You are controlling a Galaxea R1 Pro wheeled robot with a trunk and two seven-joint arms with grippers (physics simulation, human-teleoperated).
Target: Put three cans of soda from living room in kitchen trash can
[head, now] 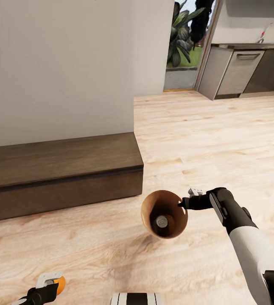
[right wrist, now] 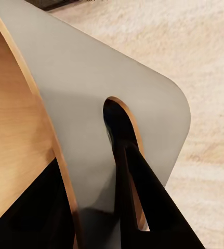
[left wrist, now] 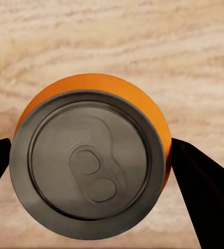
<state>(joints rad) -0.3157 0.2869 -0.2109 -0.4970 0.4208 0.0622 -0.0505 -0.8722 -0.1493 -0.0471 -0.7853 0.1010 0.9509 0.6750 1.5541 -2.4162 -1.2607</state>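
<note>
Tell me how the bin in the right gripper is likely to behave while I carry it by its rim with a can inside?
The trash can is pinched at one wall by the right gripper, so it will probably swing or tilt. It hangs roughly upright; the can inside is unlikely to roll out. Its walls look thin and smooth, probably light and apt to slip.

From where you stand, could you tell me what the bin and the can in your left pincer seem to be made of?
The bin looks like thin moulded wood or plastic: a warm brown inner wall, a matt grey outside, a slotted handle hole. The can looks like metal: a dull silvery lid with a pull tab and a glossy orange body.
</note>
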